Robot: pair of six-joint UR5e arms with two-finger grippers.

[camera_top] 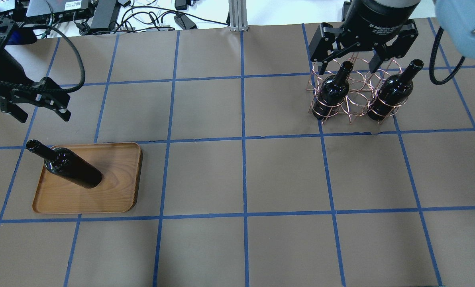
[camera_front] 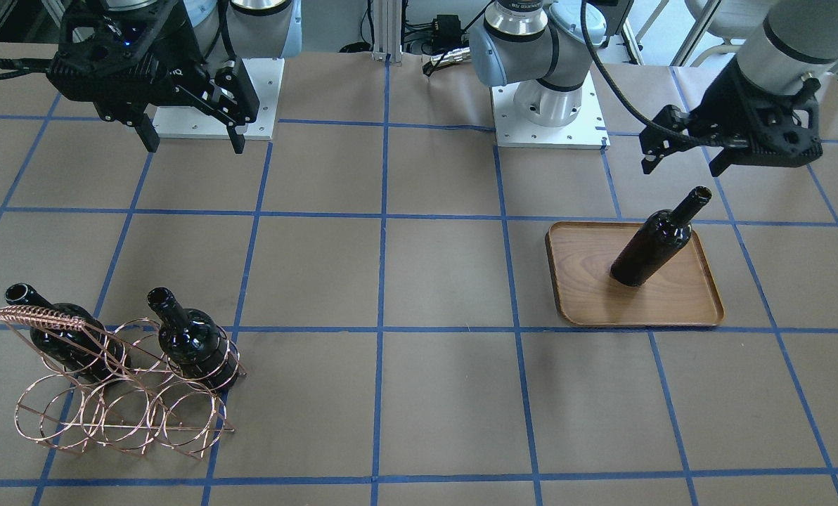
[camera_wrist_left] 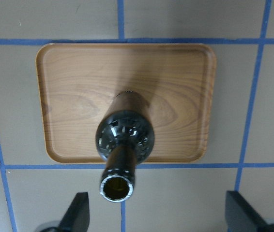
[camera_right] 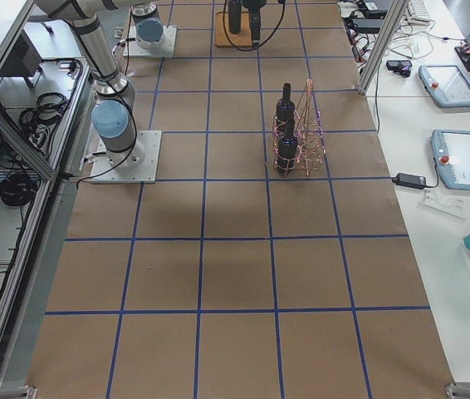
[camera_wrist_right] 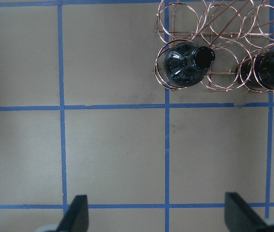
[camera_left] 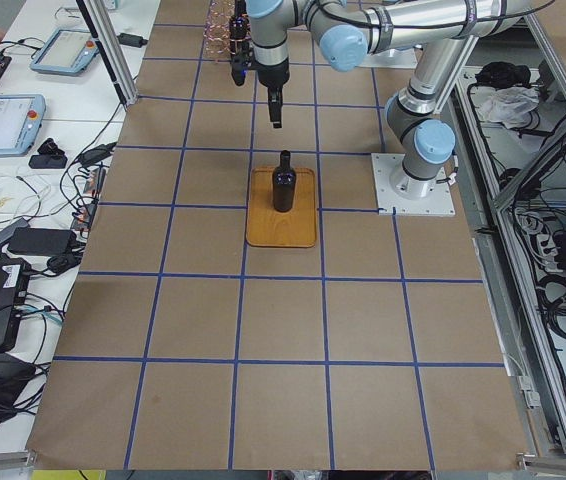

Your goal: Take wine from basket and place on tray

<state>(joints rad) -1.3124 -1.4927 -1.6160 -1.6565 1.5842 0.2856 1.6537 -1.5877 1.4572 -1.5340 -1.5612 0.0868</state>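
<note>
One wine bottle (camera_front: 654, 242) stands upright on the wooden tray (camera_front: 672, 295); it also shows in the overhead view (camera_top: 72, 169) and the left wrist view (camera_wrist_left: 123, 140). My left gripper (camera_front: 679, 158) hangs open and empty above and behind it, clear of the neck. Two more wine bottles (camera_top: 331, 93) (camera_top: 391, 93) stand in the copper wire basket, whose coil-wrapped handle (camera_front: 39, 318) shows in the front view. My right gripper (camera_top: 351, 65) is open and empty, high up on the robot's side of the basket. The right wrist view shows the nearer basket bottle (camera_wrist_right: 185, 65).
The table is brown paper with a blue tape grid. The arm bases (camera_front: 549, 112) sit at the robot's edge. Tablets and cables (camera_left: 8, 120) lie on a bench beyond the table edge opposite the arm bases.
</note>
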